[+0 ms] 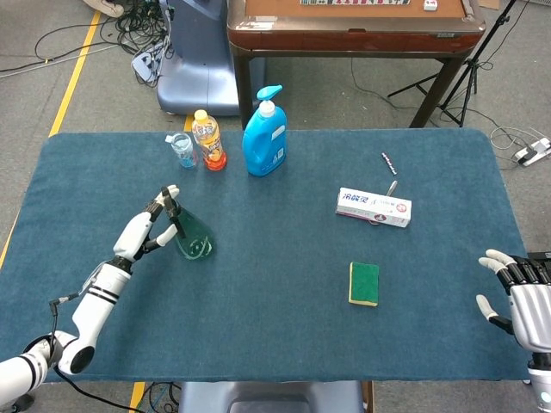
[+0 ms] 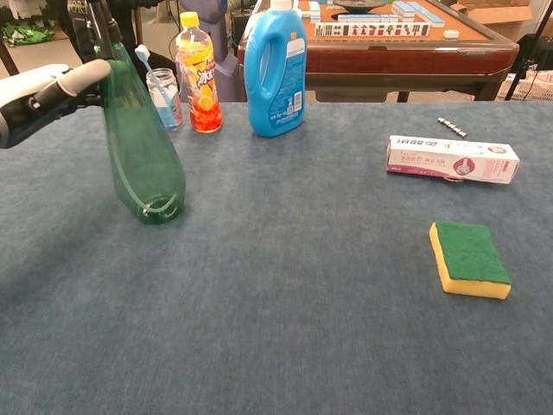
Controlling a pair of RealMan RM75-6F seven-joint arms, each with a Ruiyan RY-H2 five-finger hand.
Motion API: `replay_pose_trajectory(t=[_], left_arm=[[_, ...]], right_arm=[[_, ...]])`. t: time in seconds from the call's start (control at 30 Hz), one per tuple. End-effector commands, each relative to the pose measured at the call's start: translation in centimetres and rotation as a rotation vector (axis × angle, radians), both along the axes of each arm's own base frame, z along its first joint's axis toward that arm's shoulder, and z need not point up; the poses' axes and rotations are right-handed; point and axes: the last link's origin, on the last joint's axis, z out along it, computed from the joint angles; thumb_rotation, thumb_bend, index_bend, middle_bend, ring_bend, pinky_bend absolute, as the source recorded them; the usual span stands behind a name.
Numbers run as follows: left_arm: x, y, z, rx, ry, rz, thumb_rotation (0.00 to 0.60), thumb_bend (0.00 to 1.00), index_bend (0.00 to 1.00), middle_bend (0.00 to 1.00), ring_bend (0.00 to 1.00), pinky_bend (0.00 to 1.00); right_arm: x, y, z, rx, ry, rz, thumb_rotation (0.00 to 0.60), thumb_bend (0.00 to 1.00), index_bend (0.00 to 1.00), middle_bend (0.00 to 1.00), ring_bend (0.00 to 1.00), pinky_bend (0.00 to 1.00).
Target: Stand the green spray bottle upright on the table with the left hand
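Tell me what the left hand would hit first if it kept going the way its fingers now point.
The left hand reaches toward the green spray bottle, fingers at its neck, so the bottle comes first. Whether they touch it is unclear.

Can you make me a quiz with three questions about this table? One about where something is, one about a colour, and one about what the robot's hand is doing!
1. Where is the sponge?
A. Next to the orange drink bottle
B. Nearer the front edge than the toothpaste box
C. Under the blue jug

2. What colour is the spray bottle by the left hand?
A. Red
B. Yellow
C. Green

3. How is the spray bottle now?
A. Lying flat
B. Standing on its base
C. Lifted high above the table

Answers:
1. B: the sponge lies closer to the robot than the toothpaste box.
2. C: the spray bottle is see-through green.
3. B: its base sits on the table, with the left hand at its neck.
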Motion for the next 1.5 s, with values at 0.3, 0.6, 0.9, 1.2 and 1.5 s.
replay_pose_trajectory(t=[0.3, 0.6, 0.9, 1.2, 1.5], left_arm=[[-1.9, -0.8, 2.2, 0.056, -0.016, 0.05, 0.089, 0.24, 0.0, 0.0, 0.0, 0.0], [-5.0, -2.4, 5.0, 0.128, 0.069, 0.122, 0.227, 0.24, 0.03, 0.0, 0.0, 0.0], [-7.4, -5.6, 8.2, 0.228, 0.203, 0.171, 0.568, 0.31, 0.05, 0.0, 0.0, 0.0], [-7.6, -10.1, 10.3, 0.296, 0.429, 0.201, 0.6, 0.35, 0.1, 0.01, 0.0, 0.0], [-7.4, -13.5, 10.3, 0.323, 0.614, 0.2, 0.6, 0.37, 0.13, 0.02, 0.0, 0.0]], right_arm=[[-0.3, -0.1, 0.2, 0.0, -0.001, -0.003, 0.6, 0.27, 0.29, 0.24, 0.19, 0.22], [-0.7, -0.6, 0.2, 0.012, -0.001, -0.01, 0.6, 0.27, 0.29, 0.24, 0.19, 0.22], [-0.9, -1.3, 0.2, 0.039, -0.005, -0.004, 0.6, 0.28, 0.29, 0.24, 0.19, 0.22], [-0.9, -1.9, 0.1, 0.07, -0.008, -0.005, 0.6, 0.29, 0.29, 0.26, 0.19, 0.22], [-0.7, -2.2, -0.4, 0.104, -0.006, -0.006, 0.6, 0.3, 0.29, 0.27, 0.19, 0.22]])
